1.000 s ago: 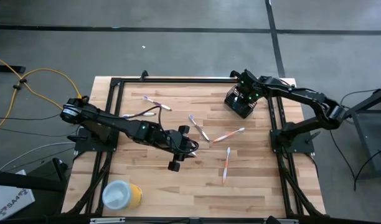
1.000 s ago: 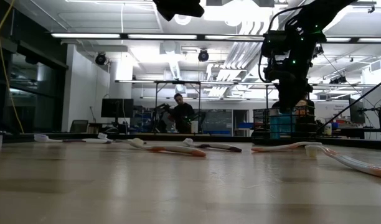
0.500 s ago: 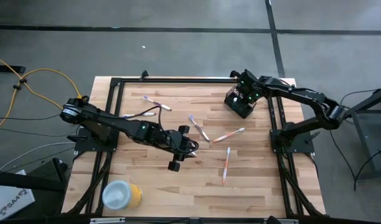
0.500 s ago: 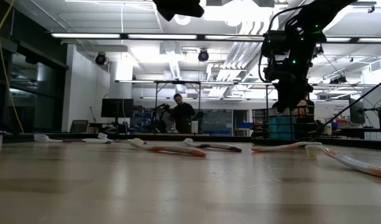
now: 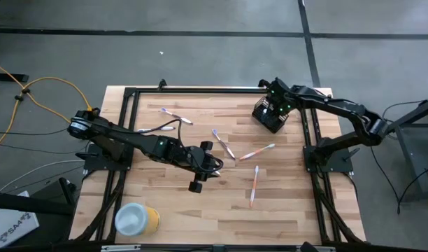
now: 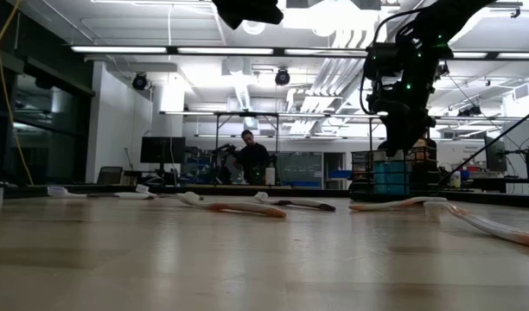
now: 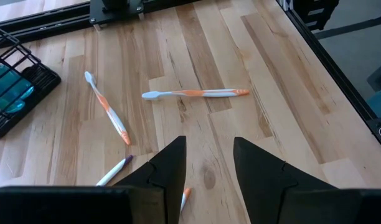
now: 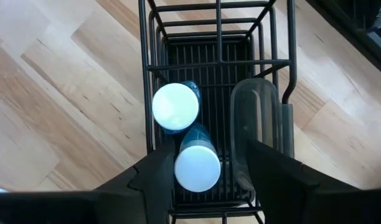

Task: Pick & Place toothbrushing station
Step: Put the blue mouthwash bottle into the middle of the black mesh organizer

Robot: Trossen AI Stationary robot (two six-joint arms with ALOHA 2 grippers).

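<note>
Now, landmark: the black wire-mesh holder (image 5: 270, 116) stands at the worktop's (image 5: 298, 210) far right corner.
Holder contents: two blue tubes with white caps (image 8: 176, 107) stand upright side by side in one compartment; a clear cup (image 8: 256, 134) fills the compartment beside them, likely meant for the brushes.
Right gripper (image 8: 203, 171): hangs directly over the holder, fingers apart and straddling the nearer tube cap (image 8: 197, 167), so it looks set to come down into the basket; it clamps nothing.
Left gripper (image 7: 207, 163): waits well left of the holder, over the worktop's middle, fingers apart and empty, aimed toward the loose brushes.
Toothbrushes: none is in the holder. An orange-and-white toothbrush (image 5: 258, 151) lies nearest, just in front-left of it; another (image 5: 254, 183) lies farther forward; a pair (image 5: 224, 143) lies to the holder's left, and two more (image 5: 174, 116) well to its left.
Yellow cylinder (image 5: 137, 220): far from the holder, at the opposite near-left corner, apart from the set.
Writing: no brand or label is legible on the tubes, brushes or holder.
Judgement: the station is still scattered, with the brushes left to gather.
</note>
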